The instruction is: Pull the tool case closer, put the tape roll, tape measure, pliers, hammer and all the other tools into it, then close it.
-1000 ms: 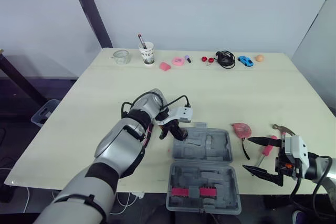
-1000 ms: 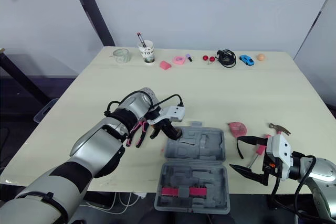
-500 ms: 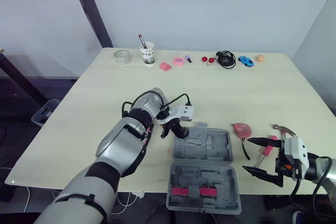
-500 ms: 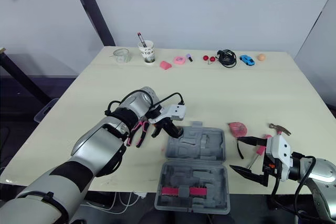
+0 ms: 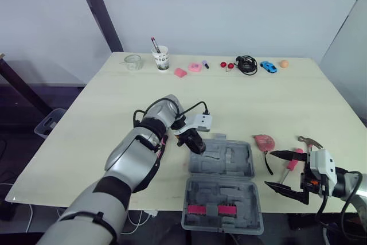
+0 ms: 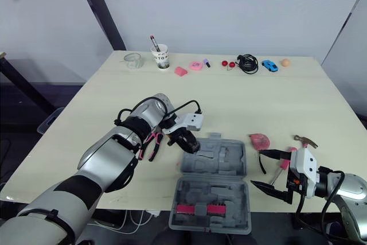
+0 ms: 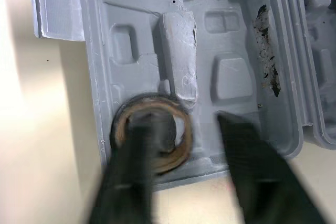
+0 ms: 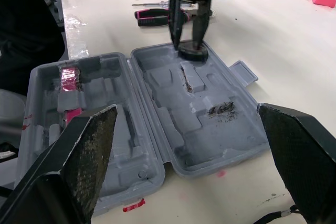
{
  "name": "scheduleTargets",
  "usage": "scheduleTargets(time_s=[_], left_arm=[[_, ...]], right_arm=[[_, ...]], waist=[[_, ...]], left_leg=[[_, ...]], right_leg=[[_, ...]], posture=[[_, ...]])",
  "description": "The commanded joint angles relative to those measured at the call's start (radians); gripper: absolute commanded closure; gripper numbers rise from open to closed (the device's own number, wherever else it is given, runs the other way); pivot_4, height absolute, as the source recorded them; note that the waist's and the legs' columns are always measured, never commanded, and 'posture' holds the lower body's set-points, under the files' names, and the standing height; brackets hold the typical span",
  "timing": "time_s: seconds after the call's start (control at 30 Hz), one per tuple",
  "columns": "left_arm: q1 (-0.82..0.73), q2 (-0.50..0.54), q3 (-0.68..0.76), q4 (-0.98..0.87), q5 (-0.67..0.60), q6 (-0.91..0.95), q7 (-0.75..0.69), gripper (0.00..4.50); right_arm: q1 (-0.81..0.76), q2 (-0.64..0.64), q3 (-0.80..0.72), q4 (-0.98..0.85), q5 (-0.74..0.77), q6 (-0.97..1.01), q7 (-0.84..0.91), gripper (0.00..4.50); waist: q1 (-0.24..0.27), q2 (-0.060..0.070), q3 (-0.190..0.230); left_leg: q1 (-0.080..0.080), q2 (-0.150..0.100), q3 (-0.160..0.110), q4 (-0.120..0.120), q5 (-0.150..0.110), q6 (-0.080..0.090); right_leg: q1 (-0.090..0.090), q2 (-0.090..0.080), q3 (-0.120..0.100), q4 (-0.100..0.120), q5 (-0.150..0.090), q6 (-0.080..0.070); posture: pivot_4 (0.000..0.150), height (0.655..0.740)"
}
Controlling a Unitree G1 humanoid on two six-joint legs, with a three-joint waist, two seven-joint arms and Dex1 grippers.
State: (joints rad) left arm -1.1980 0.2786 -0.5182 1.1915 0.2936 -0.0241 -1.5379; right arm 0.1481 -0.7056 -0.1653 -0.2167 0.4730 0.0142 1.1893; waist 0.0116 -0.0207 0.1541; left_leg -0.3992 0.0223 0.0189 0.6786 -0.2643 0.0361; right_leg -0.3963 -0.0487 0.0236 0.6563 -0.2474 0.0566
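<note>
We see our left arm bent across the desk (image 5: 172,96), left tool (image 5: 195,144) pointing down into the open case (image 5: 229,164), far left corner, released, one finger inside the roll (image 7: 184,139) lying there, right tool (image 5: 269,168) spread wide, at desk's near right edge.

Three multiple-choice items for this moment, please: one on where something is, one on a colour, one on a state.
1. Where is the tape roll?
A. in the open case
B. beside the cup
C. next to the hammer

2. What colour are the handles of the pliers?
A. yellow
B. pink
C. green

3. How is the right pincer?
A. shut on the hammer
B. shut on the tape measure
C. open, holding nothing

Answers:
1 A: the roll lies in a corner recess of the case, under the left pincer.
2 B: pink handles show on the table left of the case.
3 C: its fingers are spread wide with nothing between them.
</note>
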Motion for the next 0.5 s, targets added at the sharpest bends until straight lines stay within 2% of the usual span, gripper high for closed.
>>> scheduleTargets(time_s=[0.03, 0.07, 0.5], left_arm=[[-0.034, 0.001, 0.020, -0.002, 0.008, 0.001, -0.012, 0.49], [-0.034, 0.002, 0.018, -0.002, 0.010, 0.000, -0.011, 0.05], [-0.033, 0.035, -0.002, -0.071, -0.016, -0.004, -0.077, 0.05]], right_arm=[[0.000, -0.004, -0.008, -0.014, 0.006, -0.020, 0.002, 0.00], [0.000, -0.003, -0.007, -0.015, 0.004, -0.021, 0.002, 0.00], [0.004, -0.002, -0.010, -0.037, 0.012, -0.003, -0.016, 0.00]], waist=[[0.000, 0.000, 0.000], [0.000, 0.000, 0.000], [0.000, 0.000, 0.000]], left_leg=[[0.000, 0.000, 0.000, 0.000, 0.000, 0.000], [0.000, 0.000, 0.000, 0.000, 0.000, 0.000], [0.000, 0.000, 0.000, 0.000, 0.000, 0.000]], right_leg=[[0.000, 0.000, 0.000, 0.000, 0.000, 0.000], [0.000, 0.000, 0.000, 0.000, 0.000, 0.000], [0.000, 0.000, 0.000, 0.000, 0.000, 0.000]], posture=[[0.150, 0.7400], [0.150, 0.7400], [0.150, 0.7400]])
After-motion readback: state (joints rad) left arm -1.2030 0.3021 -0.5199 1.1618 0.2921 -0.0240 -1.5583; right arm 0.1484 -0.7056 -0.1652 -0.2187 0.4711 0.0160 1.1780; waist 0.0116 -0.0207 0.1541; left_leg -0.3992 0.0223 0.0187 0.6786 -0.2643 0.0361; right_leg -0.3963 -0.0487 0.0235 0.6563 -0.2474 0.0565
